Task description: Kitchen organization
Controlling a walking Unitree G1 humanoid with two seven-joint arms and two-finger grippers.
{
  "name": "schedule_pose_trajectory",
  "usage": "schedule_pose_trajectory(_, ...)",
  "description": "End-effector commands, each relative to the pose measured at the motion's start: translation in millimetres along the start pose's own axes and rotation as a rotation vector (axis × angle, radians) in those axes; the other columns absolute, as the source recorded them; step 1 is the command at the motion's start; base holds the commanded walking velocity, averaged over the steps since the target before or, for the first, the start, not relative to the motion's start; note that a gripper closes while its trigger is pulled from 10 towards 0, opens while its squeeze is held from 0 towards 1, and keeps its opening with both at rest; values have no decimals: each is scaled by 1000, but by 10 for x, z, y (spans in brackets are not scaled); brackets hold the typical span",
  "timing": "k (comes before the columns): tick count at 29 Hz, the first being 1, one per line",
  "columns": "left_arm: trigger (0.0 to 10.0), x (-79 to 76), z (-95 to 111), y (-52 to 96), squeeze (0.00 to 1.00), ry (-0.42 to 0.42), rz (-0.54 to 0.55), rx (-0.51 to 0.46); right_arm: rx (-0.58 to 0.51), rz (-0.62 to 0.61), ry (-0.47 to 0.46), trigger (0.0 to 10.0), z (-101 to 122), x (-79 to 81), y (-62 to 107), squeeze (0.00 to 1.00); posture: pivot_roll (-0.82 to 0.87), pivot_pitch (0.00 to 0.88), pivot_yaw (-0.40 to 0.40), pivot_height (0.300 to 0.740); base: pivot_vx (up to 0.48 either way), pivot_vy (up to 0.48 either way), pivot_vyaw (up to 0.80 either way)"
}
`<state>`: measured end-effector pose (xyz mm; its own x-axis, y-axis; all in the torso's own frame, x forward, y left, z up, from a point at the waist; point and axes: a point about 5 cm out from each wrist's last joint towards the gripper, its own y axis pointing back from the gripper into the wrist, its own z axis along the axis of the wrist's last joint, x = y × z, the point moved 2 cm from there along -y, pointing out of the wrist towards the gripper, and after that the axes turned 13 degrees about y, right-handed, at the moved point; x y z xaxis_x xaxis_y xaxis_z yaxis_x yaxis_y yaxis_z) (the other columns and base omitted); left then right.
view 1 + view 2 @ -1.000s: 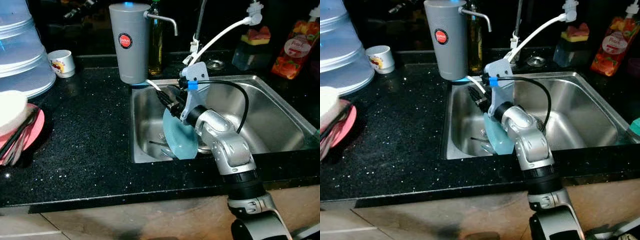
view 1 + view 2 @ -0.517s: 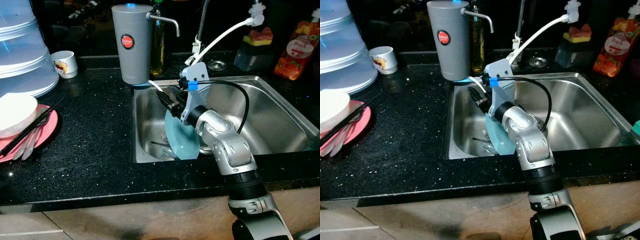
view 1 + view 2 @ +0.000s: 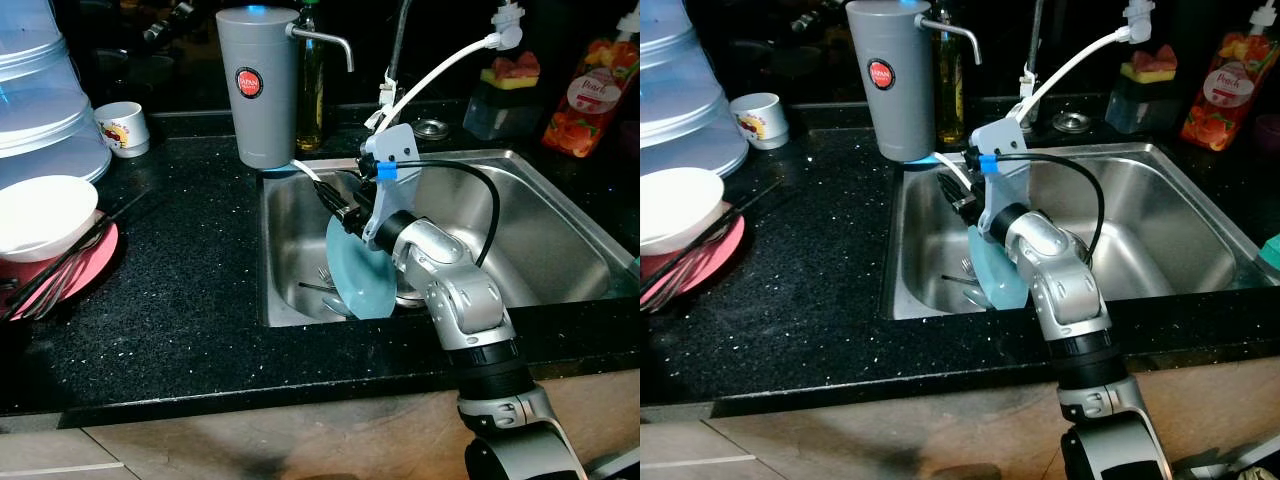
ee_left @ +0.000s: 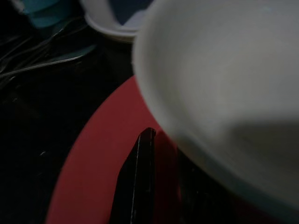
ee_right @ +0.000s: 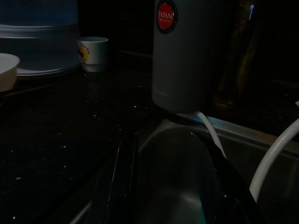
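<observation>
A white bowl [image 3: 45,215] rests on a pink plate [image 3: 85,262] at the counter's left end, with dark chopsticks [image 3: 60,268] and cutlery lying across the plate. My left gripper [image 4: 154,154] is pressed in close under the bowl's rim [image 4: 196,140], just above the red plate [image 4: 93,177]. My right gripper [image 3: 335,200] reaches into the steel sink [image 3: 560,240], its fingers [image 5: 125,177] spread apart and empty. A light blue plate [image 3: 358,280] stands on edge in the sink, against that arm's wrist. Cutlery [image 3: 318,288] lies on the sink floor.
A grey water dispenser [image 3: 258,85] stands behind the sink's left corner, next to an oil bottle [image 3: 310,90]. A small white cup [image 3: 122,127] and a translucent food cover [image 3: 45,95] occupy the back left. Tap hose [image 3: 440,70], sponge holder [image 3: 505,95] and red pouch [image 3: 590,95] line the back right.
The white bowl and the pink plate under it have shifted to the right along the counter. My right arm and the blue plate have stayed put.
</observation>
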<state>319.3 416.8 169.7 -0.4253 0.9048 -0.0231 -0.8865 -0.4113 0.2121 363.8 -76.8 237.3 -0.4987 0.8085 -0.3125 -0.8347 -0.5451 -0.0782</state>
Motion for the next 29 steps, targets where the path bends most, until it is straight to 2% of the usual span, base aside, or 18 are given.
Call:
schedule_pose_trajectory(1,10000,-92,-61,-19,0,-3,-32,19,-7,7,1,10000,27,13,3,0,12,0,13,740,0,0,0)
schedule_pose_trajectory(10,10000,-170,-28,-34,0,-15,-70,-1,-8,6,3,10000,26,7,8,0,12,0,13,740,0,0,0)
schedule_pose_trajectory(13,10000,-333,-81,-52,0,-34,-145,17,-9,10,4,10000,30,16,0,0,14,0,15,740,0,0,0)
schedule_pose_trajectory(18,10000,-416,-77,-56,0,-50,-175,0,-12,7,3,10000,39,17,-4,0,9,0,22,740,0,0,0)
schedule_pose_trajectory(21,10000,-237,123,-40,0,9,-62,-98,-10,1,4,10000,37,6,5,0,8,0,23,740,0,0,0)
schedule_pose_trajectory(25,10000,113,321,48,0,57,87,-190,-9,4,1,10000,28,17,11,0,18,0,20,740,0,0,0)
schedule_pose_trajectory(27,10000,228,363,88,0,60,133,-214,-10,6,-1,10000,27,25,6,0,22,0,18,740,0,0,0)
schedule_pose_trajectory(29,10000,273,378,105,0,60,152,-222,-10,7,-2,10000,27,29,3,0,22,0,18,740,0,0,0)
